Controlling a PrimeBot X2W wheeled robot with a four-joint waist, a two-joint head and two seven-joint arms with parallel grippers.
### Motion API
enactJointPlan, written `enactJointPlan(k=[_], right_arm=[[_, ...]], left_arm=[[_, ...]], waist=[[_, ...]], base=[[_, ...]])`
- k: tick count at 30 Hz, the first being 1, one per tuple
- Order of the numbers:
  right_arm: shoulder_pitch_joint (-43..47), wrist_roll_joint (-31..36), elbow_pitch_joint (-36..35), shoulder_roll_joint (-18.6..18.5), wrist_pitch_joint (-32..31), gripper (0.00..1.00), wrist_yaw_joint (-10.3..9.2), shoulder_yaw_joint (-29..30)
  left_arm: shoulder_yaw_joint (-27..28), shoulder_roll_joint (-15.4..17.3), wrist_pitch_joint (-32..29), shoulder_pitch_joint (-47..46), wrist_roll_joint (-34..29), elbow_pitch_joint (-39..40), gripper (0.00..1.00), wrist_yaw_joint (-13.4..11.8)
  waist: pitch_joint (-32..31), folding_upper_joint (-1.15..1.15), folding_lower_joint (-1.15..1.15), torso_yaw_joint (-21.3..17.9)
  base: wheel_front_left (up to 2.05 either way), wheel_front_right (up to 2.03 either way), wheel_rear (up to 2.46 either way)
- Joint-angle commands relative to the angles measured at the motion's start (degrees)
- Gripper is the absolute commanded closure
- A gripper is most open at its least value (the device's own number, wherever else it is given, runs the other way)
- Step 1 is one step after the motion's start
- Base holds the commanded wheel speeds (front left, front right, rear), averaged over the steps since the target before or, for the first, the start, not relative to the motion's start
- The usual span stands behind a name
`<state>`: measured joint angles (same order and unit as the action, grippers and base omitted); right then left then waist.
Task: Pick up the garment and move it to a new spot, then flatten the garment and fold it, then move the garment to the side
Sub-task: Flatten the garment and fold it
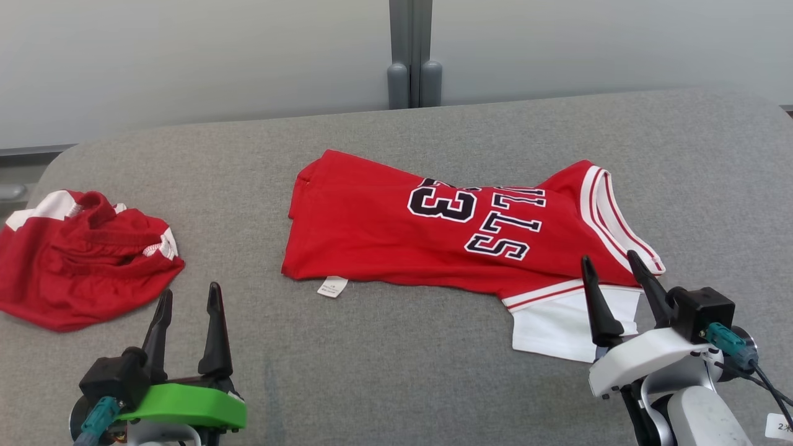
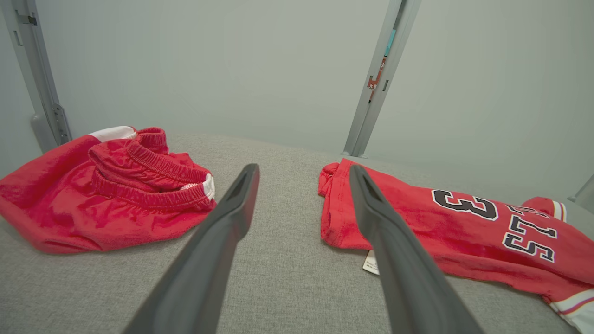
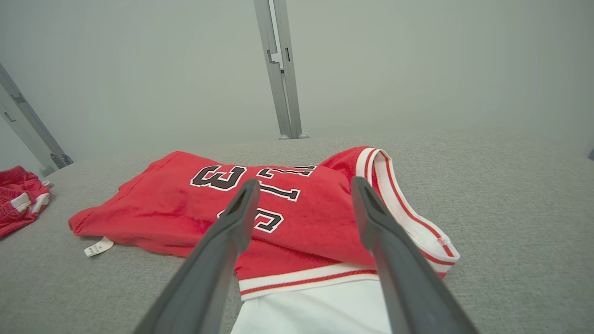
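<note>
Left fingers [image 1: 216,334] and right fingers [image 1: 598,303] stand spread, empty. We judge the red basketball jersey [image 1: 372,229] light, limp, slippery; we'd pinch its hem corners.

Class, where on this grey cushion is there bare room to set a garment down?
Bare: the gap between the shorts and the jersey; the far strip of cushion behind both; the right end beyond the jersey. Crowded: the left end and the middle.
</note>
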<state>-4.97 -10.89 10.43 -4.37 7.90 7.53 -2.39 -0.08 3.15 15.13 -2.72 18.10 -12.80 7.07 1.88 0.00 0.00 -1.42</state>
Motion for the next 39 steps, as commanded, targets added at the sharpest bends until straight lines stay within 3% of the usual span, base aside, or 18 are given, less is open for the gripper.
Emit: enactJointPlan(k=[1, 4, 7, 11, 15, 25, 39], right_arm=[[0.8, -0.1, -0.1, -0.2, -0.4, 0.0, -0.08, -0.2], [1.4, -0.8, 0.6, -0.3, -2.8, 0.0, -0.08, 0.0], [2.2, -1.1, 1.2, -0.1, -9.1, 0.0, -0.08, 1.4], [3.6, -1.1, 0.3, 0.2, -17.3, 0.0, -0.08, 3.3], [4.4, -0.3, -1.4, 0.8, -21.6, 0.0, -0.08, 4.7], [2.1, 0.3, -0.4, 1.3, -23.0, 0.0, -0.09, 4.8], [-0.8, -0.3, 4.4, 1.4, -23.3, 0.0, -0.07, 4.8]], left_arm=[[0.1, 0.0, 0.0, 0.8, 0.0, -0.2, 0.0, 0.2], [-0.6, 0.0, 0.0, 0.5, -0.1, -1.5, 0.0, 0.2], [-2.2, 0.2, -0.1, -2.0, -0.5, -4.6, 0.0, 0.3], [-4.3, 0.9, -2.5, -6.4, -0.1, -10.4, 0.0, 0.3], [-6.2, 0.8, -5.5, -11.4, 0.2, -16.6, 0.0, 0.4], [-8.6, 0.3, -3.5, -19.8, 0.0, -29.2, 0.0, -1.2], [-9.0, 0.1, -1.0, -27.9, 1.0, -37.9, 0.0, -4.2]], waist=[[0.0, 0.0, 0.0, -0.1], [0.1, 0.0, 0.0, -0.2], [0.5, 0.0, 0.0, -0.2], [1.5, 0.0, 0.0, -0.9], [3.1, 0.0, 0.0, -2.0], [7.6, 0.0, 0.0, -5.0], [11.1, 0.0, 0.0, -5.9]], base=[[0.0, 0.0, 0.0], [0.0, 0.0, 0.0], [0.0, 0.0, 0.0], [0.0, 0.0, 0.0], [0.0, 0.0, 0.0], [0.0, 0.0, 0.0], [0.0, 0.0, 0.0]])
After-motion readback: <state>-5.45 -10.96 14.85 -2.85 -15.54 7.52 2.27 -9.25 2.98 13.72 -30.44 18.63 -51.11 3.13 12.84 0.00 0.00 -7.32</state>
